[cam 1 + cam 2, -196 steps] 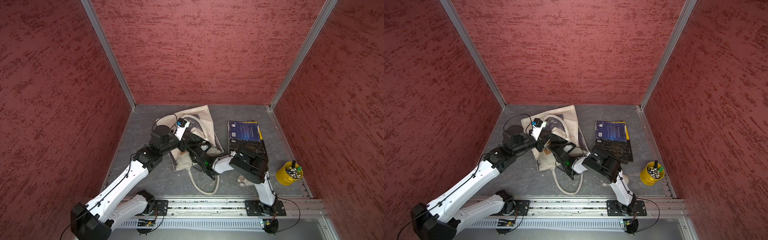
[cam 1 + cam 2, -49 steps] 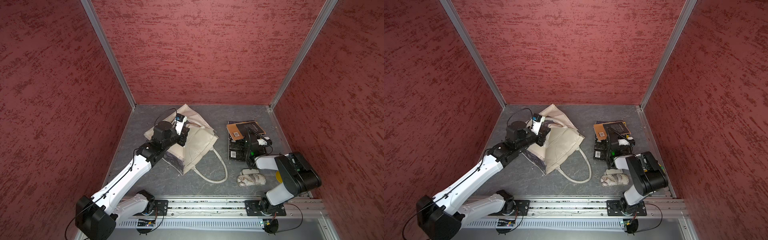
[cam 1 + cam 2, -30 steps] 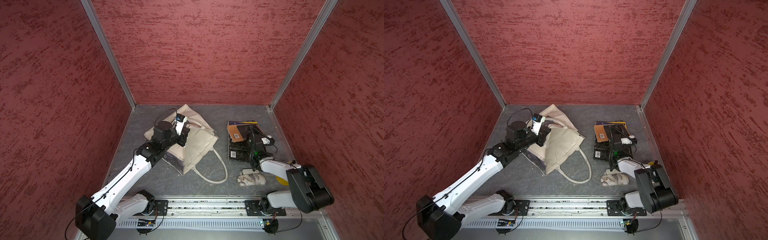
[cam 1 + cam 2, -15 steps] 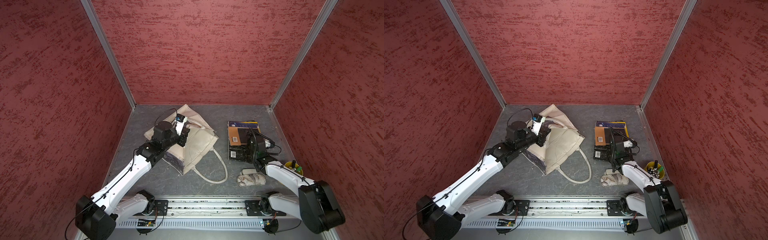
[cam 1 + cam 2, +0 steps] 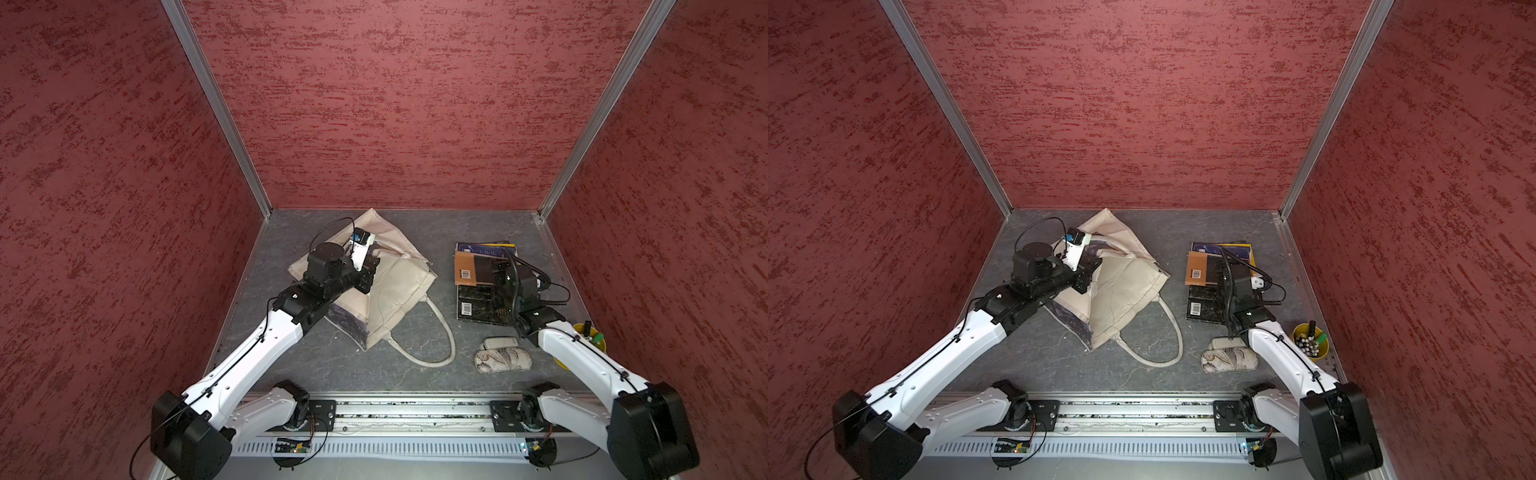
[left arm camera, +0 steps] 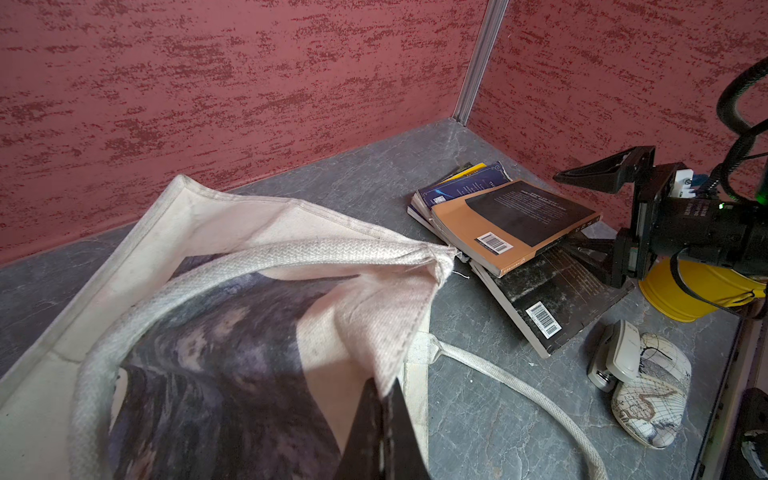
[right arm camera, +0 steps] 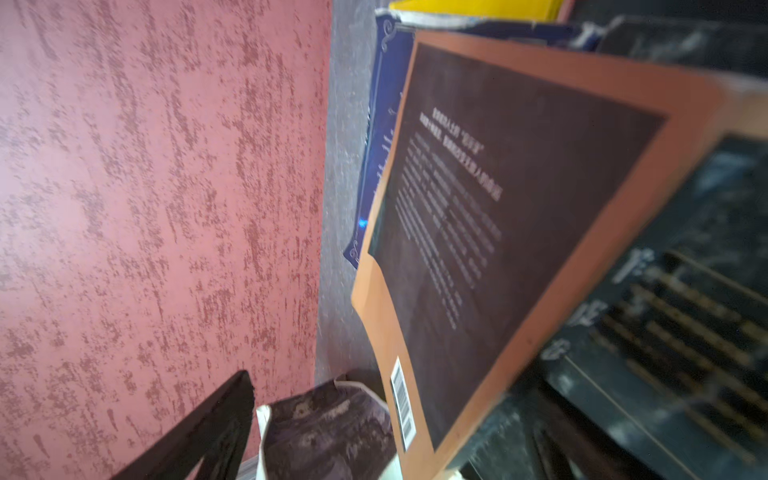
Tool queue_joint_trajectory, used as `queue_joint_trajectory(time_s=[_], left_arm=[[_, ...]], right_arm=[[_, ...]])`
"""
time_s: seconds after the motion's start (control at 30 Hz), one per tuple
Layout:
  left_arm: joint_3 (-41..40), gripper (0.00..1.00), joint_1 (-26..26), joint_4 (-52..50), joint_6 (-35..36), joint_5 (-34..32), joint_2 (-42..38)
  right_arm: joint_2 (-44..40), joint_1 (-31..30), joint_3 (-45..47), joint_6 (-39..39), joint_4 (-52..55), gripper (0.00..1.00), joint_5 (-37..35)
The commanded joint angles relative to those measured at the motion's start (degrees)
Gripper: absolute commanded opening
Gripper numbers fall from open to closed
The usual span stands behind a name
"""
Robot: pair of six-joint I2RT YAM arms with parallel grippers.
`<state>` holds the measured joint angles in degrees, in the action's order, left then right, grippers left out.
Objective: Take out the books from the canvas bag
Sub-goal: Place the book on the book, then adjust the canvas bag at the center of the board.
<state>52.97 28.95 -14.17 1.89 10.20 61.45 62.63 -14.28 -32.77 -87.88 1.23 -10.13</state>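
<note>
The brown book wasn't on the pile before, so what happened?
The right gripper left the canvas bag, carried the brown book across onto the other books, let it go and now stands open. The left gripper stays shut on the bag's edge. The pouch and yellow cup did not move.

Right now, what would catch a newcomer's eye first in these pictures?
The crumpled cream canvas bag sprawls left of centre on the grey table, the left arm's jaws pinched shut on its fabric. To its right lies a loose stack of books, brown-and-black cover on top, with the right arm's jaws wide open at it.
</note>
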Motion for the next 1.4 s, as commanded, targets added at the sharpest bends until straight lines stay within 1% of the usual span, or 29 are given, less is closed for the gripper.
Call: queue_joint_trajectory(time_s=[0.0,0.07,0.2,0.3,0.37,0.47,0.53,0.57,0.6,0.63,0.67,0.73,0.8,0.87,0.97,1.07,1.13,1.23,1.3,1.37], left_arm=[[1.4,0.00,0.2,0.9,0.5,0.1,-0.9],[1.4,0.00,0.3,0.9,0.6,0.0,-1.0],[1.3,0.00,0.4,0.8,0.7,-0.2,-1.3],[1.4,0.00,0.3,0.9,0.7,-0.3,-1.2],[1.6,0.00,0.4,0.8,0.6,0.1,-1.4],[2.2,0.00,0.4,0.6,-0.3,0.7,-2.0],[4.0,0.00,1.3,-0.6,-1.1,1.0,-2.4],[5.0,0.00,1.9,-1.4,-1.5,-0.3,-2.6],[6.2,0.00,2.6,-2.3,-2.1,-2.2,-2.9],[7.5,0.00,3.3,-3.6,-2.6,-3.3,-3.0],[8.4,0.00,4.0,-4.6,-2.8,-4.6,-3.1],[10.4,0.00,5.4,-6.3,-4.0,-9.5,-3.1],[12.4,0.00,5.9,-8.0,-5.8,-12.8,-2.7],[14.8,0.00,6.0,-10.0,-8.4,-15.8,-1.8],[18.0,0.00,6.3,-12.3,-10.3,-21.6,-0.2],[21.0,0.00,6.4,-14.7,-11.6,-25.4,1.6],[23.0,0.00,6.3,-16.0,-12.4,-27.6,2.8],[25.1,0.00,5.7,-16.5,-13.4,-30.7,4.3],[27.8,0.00,4.3,-18.6,-15.5,-31.3,6.0],[30.0,0.00,3.9,-19.5,-16.8,-32.2,7.2]], right_arm=[[-1.6,0.4,-0.3,0.4,1.8,0.99,4.9],[-2.6,0.3,-1.4,0.7,5.8,0.99,4.7],[-6.2,0.4,-1.8,1.5,9.9,0.99,4.6],[-9.1,0.3,-1.7,1.5,11.2,0.99,6.2],[-11.1,0.2,-2.5,3.3,12.5,0.99,6.0],[-13.6,-0.9,-0.6,8.1,7.2,0.99,6.5],[-14.4,-2.5,1.8,11.4,0.7,0.99,8.5],[-14.1,-3.5,2.2,12.4,-0.5,0.99,8.8],[-13.6,-4.6,2.3,13.9,-2.0,0.99,9.6],[-12.9,-6.4,3.1,16.4,-5.7,0.99,10.6],[-12.1,-8.4,3.3,17.6,-7.4,0.99,10.4],[-9.8,-13.3,3.2,21.0,-9.5,0.99,9.0],[-7.6,-17.8,3.1,21.9,-10.7,0.99,8.0],[-6.0,-21.7,3.2,22.5,-12.8,0.99,8.6],[-4.8,-28.4,2.6,21.8,-11.1,0.99,4.8],[-6.9,-33.8,0.6,21.9,-4.4,0.99,-2.0],[-9.1,-36.9,-2.2,22.5,2.5,0.99,-6.7],[-11.5,-40.2,-5.7,22.9,10.3,0.99,-11.3],[-12.6,-42.5,-6.2,22.7,11.7,0.99,-11.2],[-13.1,-44.7,-5.2,21.6,10.0,0.99,-9.3]])
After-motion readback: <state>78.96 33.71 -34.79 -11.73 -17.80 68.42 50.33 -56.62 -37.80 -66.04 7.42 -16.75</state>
